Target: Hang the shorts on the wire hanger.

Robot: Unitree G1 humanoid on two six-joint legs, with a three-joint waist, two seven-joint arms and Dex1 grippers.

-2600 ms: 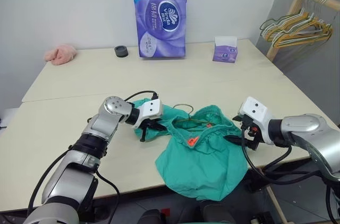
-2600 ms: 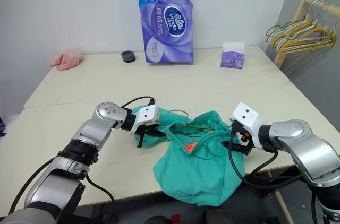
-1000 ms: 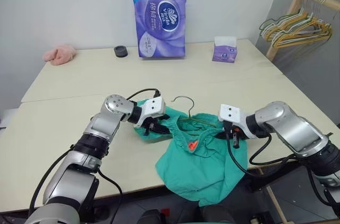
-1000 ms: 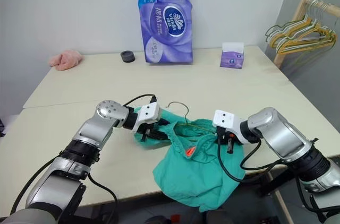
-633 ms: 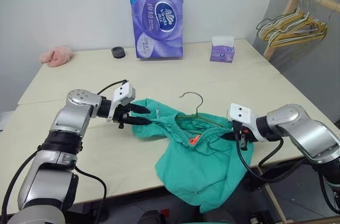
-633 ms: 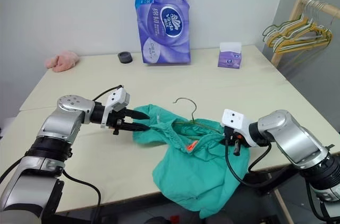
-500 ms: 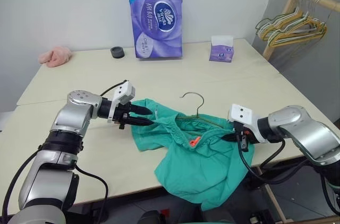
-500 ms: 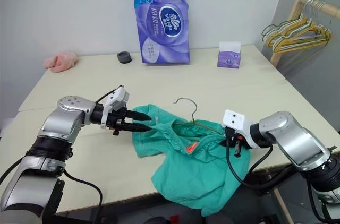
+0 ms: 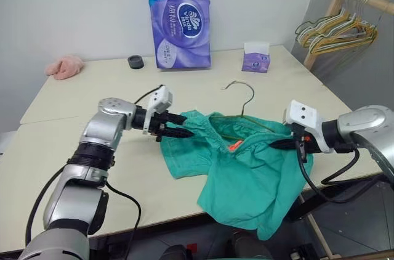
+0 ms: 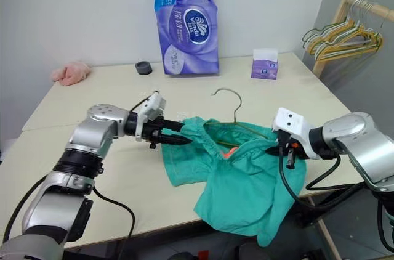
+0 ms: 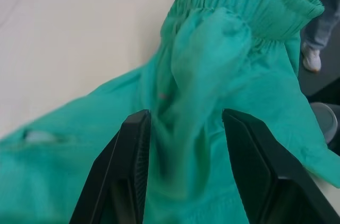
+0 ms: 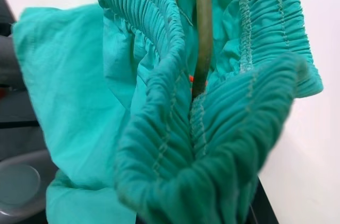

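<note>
The teal shorts (image 9: 246, 170) stretch between my two grippers, their lower part hanging over the table's front edge. My left gripper (image 9: 183, 132) is part open at a fold at their left side; the left wrist view shows that fold (image 11: 186, 144) between its black fingers (image 11: 133, 160). At the right end of the gathered waistband my right gripper (image 9: 278, 145) is shut on the fabric. The wire hanger (image 9: 245, 92) sits inside the waistband with its hook upright above the shorts. In the right wrist view its wire (image 12: 203, 33) runs down into the pinched waistband (image 12: 159, 144).
On the pale table (image 9: 92, 167) a purple pack of paper rolls (image 9: 181, 16), a black ring (image 9: 135, 61) and a small tissue box (image 9: 255, 63) stand at the back. A pink cloth (image 9: 63, 66) lies far left. A wooden rack with yellow and green hangers (image 9: 335, 26) stands right.
Both grippers have risen with the shorts. The hanger's hook stands higher and further right, and more of the shorts is off the table.
</note>
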